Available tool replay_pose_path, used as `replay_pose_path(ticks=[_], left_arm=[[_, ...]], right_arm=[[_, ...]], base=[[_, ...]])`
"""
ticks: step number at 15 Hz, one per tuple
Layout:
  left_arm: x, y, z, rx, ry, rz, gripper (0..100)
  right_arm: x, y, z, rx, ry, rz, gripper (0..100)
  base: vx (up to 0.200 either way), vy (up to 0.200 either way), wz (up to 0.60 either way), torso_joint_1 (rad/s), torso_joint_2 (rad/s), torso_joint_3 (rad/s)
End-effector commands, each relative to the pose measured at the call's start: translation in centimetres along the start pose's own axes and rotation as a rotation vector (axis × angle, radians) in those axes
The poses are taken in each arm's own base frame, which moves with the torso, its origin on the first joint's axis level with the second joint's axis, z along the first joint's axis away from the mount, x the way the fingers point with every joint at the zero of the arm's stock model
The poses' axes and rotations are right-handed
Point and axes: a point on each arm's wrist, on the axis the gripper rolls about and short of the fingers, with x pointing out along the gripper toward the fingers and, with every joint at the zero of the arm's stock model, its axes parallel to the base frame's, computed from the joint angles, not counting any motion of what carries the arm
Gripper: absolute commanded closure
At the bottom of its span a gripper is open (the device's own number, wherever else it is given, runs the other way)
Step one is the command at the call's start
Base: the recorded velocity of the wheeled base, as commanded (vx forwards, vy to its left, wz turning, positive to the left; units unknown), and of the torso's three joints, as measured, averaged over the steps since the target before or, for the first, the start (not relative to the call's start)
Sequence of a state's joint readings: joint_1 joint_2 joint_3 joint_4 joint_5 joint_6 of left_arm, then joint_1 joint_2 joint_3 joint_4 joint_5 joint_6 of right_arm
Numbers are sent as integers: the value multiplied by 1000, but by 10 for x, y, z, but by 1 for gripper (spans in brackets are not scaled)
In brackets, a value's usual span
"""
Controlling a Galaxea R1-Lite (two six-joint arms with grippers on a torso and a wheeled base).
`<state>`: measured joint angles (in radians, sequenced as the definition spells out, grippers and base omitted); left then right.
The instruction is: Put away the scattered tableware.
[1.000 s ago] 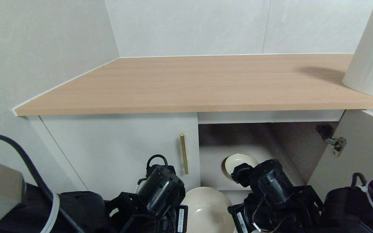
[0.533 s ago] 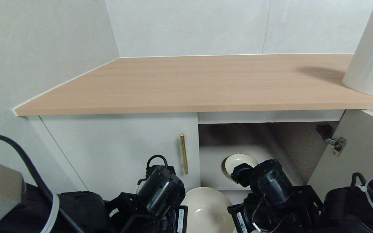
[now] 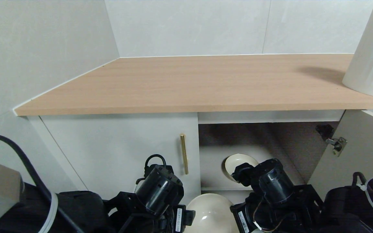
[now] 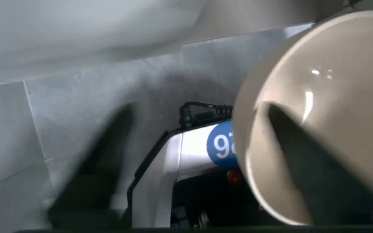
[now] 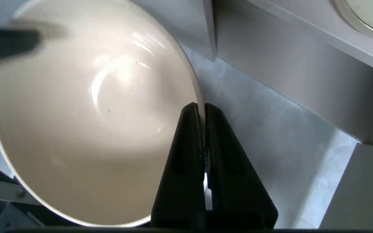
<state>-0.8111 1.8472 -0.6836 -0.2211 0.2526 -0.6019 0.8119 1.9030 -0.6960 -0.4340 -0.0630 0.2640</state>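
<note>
Two dishes: a large cream bowl (image 3: 210,212) sits low between the two arms in front of the cabinet, and a smaller dish (image 3: 238,161) already lies on the shelf (image 3: 212,174) inside.
Head view, cabinet: the right door (image 3: 358,155) is swung open, which leaves the shelf reachable. The left door (image 3: 121,152) is shut and has a slim brass handle (image 3: 183,153).
Head view, desk: the desk (image 3: 206,81) is matte, pale wood grain. A pleated white shade (image 3: 371,55) stands at its right end.
Left wrist view, fingers: the left fingers (image 4: 316,175) are spread. One lies across the bowl's hollow and the other is well outside the rim, so they pinch nothing.
Left wrist view, bowl: it is tipped on edge, its glossy inside catching small highlights.
Right wrist view, fingers: the right fingers (image 5: 188,168) are pressed on the bowl's rim, one inside and one outside. I judge this thin-edge pinch alone carries it.
Right wrist view, bowl: it is round, deep and smooth-glazed, probably ceramic. It looks hard and slippery, so a rim pinch may let it swing.
Right wrist view, target: the dish's rim shows on the shelf beyond, and the bowl is short of the opening.
Step, as judged: carrying the bowl in to set it beside the dish.
</note>
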Motion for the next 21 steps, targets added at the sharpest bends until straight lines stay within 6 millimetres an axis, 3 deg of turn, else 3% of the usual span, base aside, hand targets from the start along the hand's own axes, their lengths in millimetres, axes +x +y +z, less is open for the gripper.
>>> replay_pose_path(ticks=[1, 5, 10, 13, 17, 21], left_arm=[[0, 0, 0, -2, -2, -4, 0], [-1, 0, 0, -2, -2, -3, 0], [-3, 0, 2, -4, -11, -7, 0], [-9, 0, 3, -8, -25, -15, 0], [-9, 0, 3, -8, -25, -17, 0], [-8, 0, 3, -8, -23, -15, 0]], right_arm=[[1, 0, 0, 2, 1, 1, 100], [6, -10, -1, 11, 4, -74, 100], [21, -51, 1, 108, 17, -224, 100], [36, -66, 13, 269, -20, -254, 100], [38, -80, 39, 471, -127, -260, 100], [53, -97, 46, 571, -176, -354, 100]], base=[[0, 0, 0, 0, 0, 0], [0, 0, 0, 0, 0, 0], [0, 0, 0, 0, 0, 0], [0, 0, 0, 0, 0, 0], [0, 0, 0, 0, 0, 0], [0, 0, 0, 0, 0, 0]])
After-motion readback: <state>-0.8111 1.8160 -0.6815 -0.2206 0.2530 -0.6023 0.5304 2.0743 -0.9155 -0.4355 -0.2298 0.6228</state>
